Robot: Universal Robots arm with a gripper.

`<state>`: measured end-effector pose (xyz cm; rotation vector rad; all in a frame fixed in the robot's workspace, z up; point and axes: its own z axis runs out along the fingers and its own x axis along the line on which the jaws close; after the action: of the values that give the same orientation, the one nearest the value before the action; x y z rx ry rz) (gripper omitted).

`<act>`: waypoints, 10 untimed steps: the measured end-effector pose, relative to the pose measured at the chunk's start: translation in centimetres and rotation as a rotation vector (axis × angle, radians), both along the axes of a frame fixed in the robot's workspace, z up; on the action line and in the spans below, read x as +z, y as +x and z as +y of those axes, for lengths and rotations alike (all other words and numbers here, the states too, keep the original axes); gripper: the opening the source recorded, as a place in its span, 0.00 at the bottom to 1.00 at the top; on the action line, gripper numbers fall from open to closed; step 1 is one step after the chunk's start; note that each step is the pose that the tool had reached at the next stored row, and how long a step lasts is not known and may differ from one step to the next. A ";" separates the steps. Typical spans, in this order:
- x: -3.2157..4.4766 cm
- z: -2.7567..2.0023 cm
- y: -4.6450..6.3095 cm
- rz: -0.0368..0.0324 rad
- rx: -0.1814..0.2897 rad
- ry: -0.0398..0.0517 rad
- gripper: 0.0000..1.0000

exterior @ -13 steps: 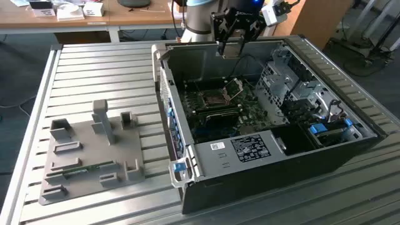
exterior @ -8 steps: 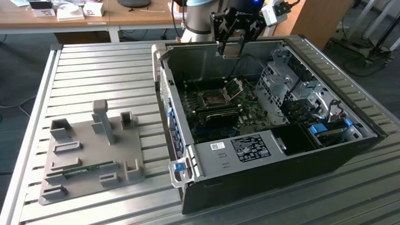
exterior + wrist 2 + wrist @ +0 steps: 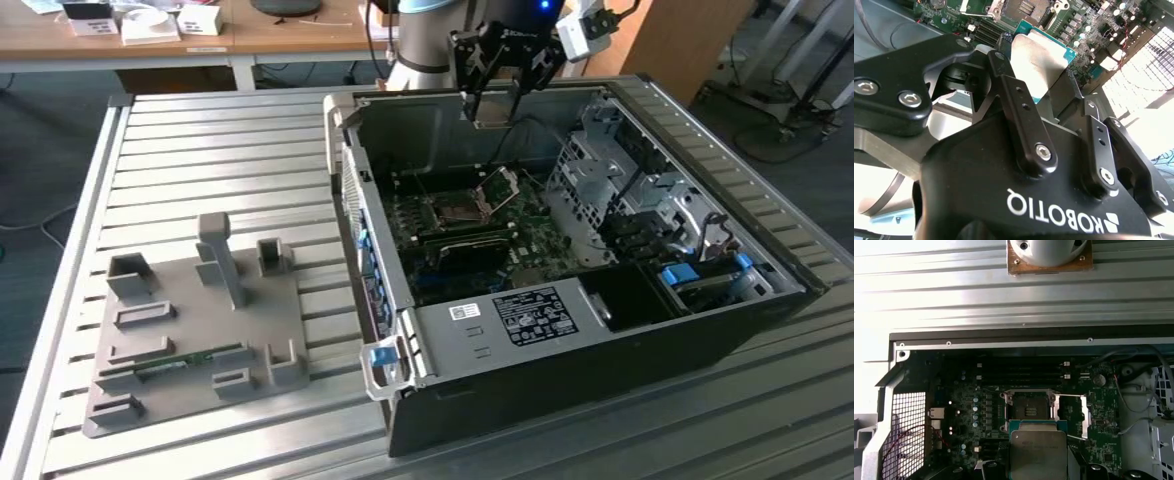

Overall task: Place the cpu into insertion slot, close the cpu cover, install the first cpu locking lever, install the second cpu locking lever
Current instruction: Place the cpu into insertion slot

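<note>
Above the open computer case [image 3: 601, 370], the gripper [image 3: 493, 108] points straight down, clamped on the cpu [image 3: 1038, 452]. Below, the insertion slot [image 3: 1029, 412] sits bare, cpu cover [image 3: 501, 190] raised.

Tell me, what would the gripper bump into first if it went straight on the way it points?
The gripper holds the cpu and points down into the open case. Going straight, the cpu would probably touch the motherboard at or beside the insertion slot; depth is hard to judge.
</note>
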<state>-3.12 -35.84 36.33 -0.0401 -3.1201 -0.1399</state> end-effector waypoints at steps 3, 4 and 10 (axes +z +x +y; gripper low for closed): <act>-0.23 -0.01 -0.1 -0.0005 0.000 0.0000 0.54; -0.31 -0.01 -0.1 -0.0006 0.000 0.0001 0.54; -0.55 -0.01 -0.1 -0.0005 0.000 -0.0001 0.54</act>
<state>-3.24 -35.86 35.78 -0.0399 -3.1206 -0.1398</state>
